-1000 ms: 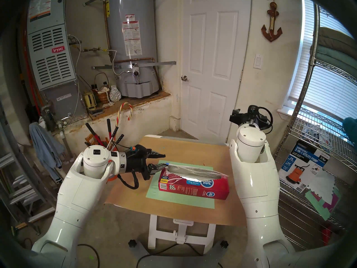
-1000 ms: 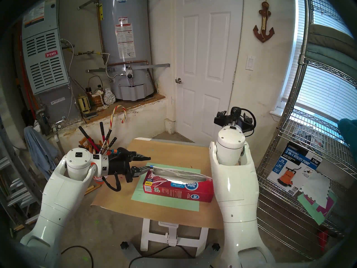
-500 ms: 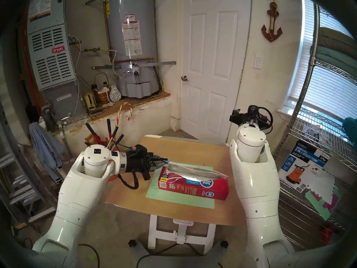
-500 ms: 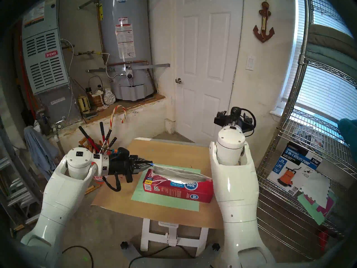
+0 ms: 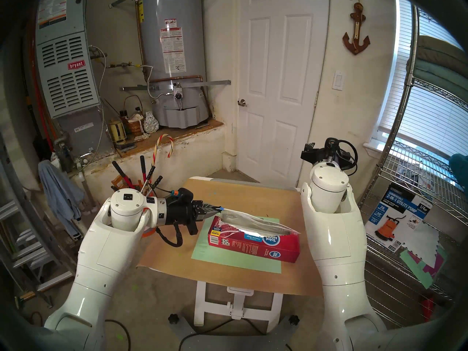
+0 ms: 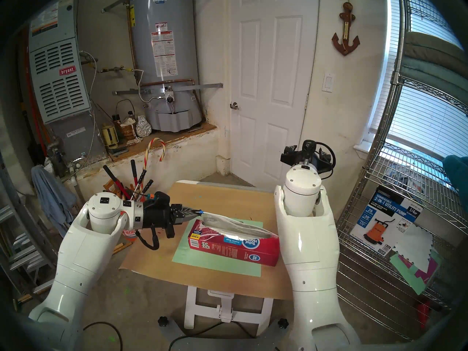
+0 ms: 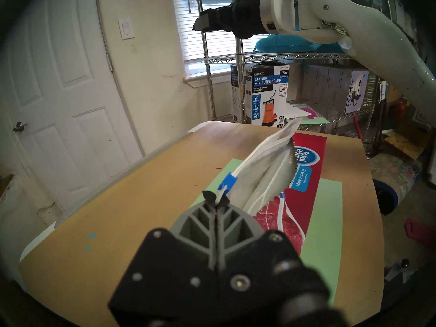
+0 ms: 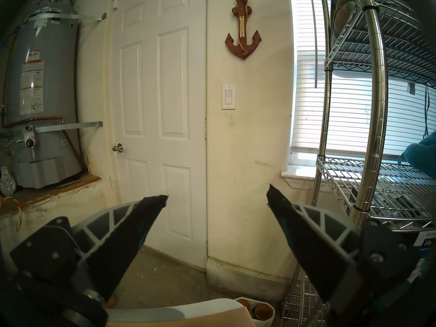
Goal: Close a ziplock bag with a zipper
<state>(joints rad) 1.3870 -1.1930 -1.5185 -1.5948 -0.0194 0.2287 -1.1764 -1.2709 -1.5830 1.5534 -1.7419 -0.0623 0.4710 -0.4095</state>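
A clear ziplock bag [image 5: 253, 222] [image 7: 264, 168] sticks out of the torn top of a red "Total Home" box [image 5: 255, 245], its mouth gaping. The blue zipper [image 5: 221, 209] [image 7: 227, 181] sits at the left end of the white zip strip. My left gripper [image 5: 216, 208] [image 7: 217, 199] is shut on the strip's end, right beside the zipper, and holds that corner a little above the box. My right gripper [image 8: 217, 194] is raised over the table's far right corner, open and empty, facing the wall.
The box lies on a green sheet [image 5: 228, 263] on a brown-paper-covered table [image 5: 240, 193]. A bucket of long-handled tools [image 5: 141, 175] stands left of the table. A wire shelf [image 5: 417, 191] with a pump box stands to the right.
My left gripper went from open around the strip's end to shut on it. It then moved slightly sideways, shifting the bag's left corner. The right arm has not moved.
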